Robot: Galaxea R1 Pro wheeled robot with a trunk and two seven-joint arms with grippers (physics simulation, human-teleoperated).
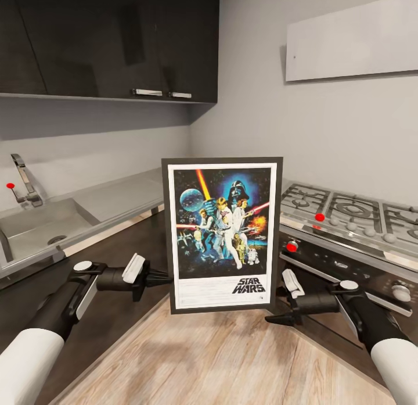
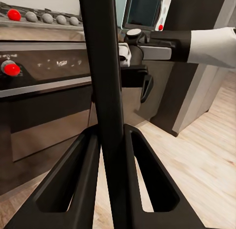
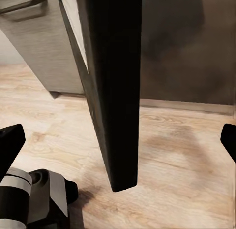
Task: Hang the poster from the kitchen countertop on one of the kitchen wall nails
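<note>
The poster hangs upright in the air over the wooden floor, its black frame and "STAR WARS" title facing me. My left gripper is shut on its left edge, low down. In the left wrist view both fingers press against the frame's thin black edge. My right gripper stands open at the lower right corner. In the right wrist view its spread fingertips stay apart from the frame edge. The glossy countertop runs behind, mirroring the grey wall.
A steel sink with a tap sits at the left. The silver gas hob and oven front with red knobs are at the right. Dark wall cabinets hang above. Wooden floor lies below.
</note>
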